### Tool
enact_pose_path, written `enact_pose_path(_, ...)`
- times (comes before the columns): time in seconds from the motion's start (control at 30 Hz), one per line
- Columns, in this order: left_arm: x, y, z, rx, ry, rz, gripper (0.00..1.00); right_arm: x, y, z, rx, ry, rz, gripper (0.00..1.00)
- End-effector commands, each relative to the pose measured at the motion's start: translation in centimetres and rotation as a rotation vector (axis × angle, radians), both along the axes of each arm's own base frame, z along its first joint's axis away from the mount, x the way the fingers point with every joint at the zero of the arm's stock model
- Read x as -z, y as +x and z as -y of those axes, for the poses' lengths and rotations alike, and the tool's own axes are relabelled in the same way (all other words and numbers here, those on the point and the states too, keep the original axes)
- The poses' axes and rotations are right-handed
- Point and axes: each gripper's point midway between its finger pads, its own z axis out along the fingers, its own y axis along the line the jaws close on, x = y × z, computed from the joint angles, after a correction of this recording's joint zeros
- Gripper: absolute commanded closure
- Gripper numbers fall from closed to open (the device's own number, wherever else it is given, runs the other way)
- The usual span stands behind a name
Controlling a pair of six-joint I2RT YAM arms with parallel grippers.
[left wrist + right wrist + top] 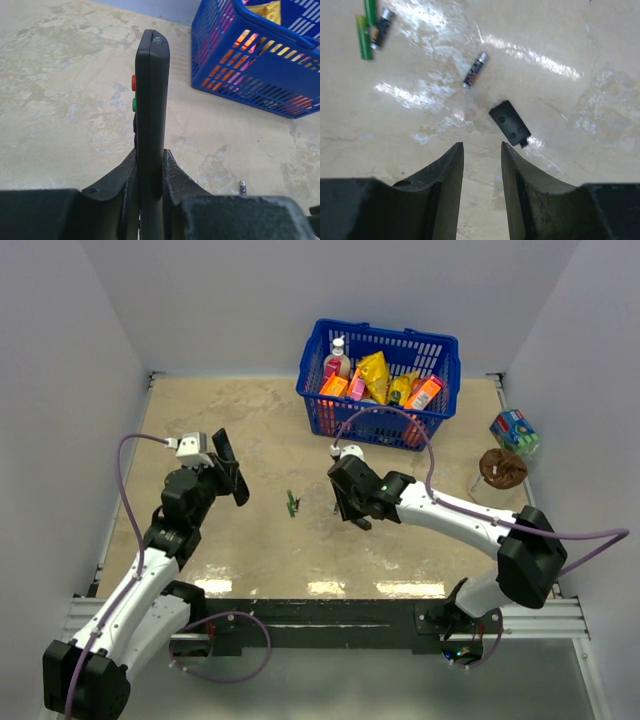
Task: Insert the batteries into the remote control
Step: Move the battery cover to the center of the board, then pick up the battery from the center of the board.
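Over the bench (pixel 250 420), clamps the remote control (pixel 151 100) edge-up in the left hand (pixel 150 175) and holds the right hand (pixel 481 150) spread apart above a black battery cover (pixel 510 123), with the green batteries (pixel 365 37) lying loose nearby.

Pale grey walls (pixel 60 360) on 3 sides. Table (pixel 250 430) w/ mottled beige top, scuffed; bright glare patches nr front edge. Metal rail (pixel 565 618) along front.

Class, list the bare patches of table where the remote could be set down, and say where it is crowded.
Bare: the table left of the blue basket; also the strip between the batteries and its near edge. Crowded: the middle, around batteries, black cover and right pincer; the far-right corner.
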Motion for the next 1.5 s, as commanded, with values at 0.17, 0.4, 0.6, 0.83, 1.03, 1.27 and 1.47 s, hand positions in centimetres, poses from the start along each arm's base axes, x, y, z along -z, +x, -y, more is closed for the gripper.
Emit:
enact_pose_path(0.17,-3.9,-0.7,4.0,0.236,-0.087,0.191,1.00,-1.0,3.7,-4.2,0.069,0.163,0.038,0.59)
enact_pose_path(0.4,-4.4,-1.7,5.7,0.339,-0.103,0.233,1.00,0.6,5.5,-3.3,0.151,0.200,0.021,0.59)
enact_pose_path(0.6,-4.9,-2.5,7.0,0.418,-0.101,0.269,1.00,2.1,6.2,-2.9,0.189,0.199,-0.024,0.61)
enact_pose_path(0.83,-5.0,-3.1,7.8,0.468,-0.096,0.290,1.00,3.6,6.0,-3.3,0.201,0.193,-0.077,0.62)
enact_pose_path(1.03,-4.9,-3.0,7.8,0.463,-0.088,0.289,1.00,4.9,6.2,-3.6,0.212,0.182,-0.104,0.67)
enact_pose_path(1.27,-4.9,-3.1,8.0,0.474,-0.084,0.290,1.00,5.8,7.2,-3.9,0.230,0.151,-0.108,0.71)
enact_pose_path(1.47,-5.0,-3.1,8.0,0.476,-0.080,0.291,1.00,7.0,7.8,-3.6,0.251,0.115,-0.115,0.72)
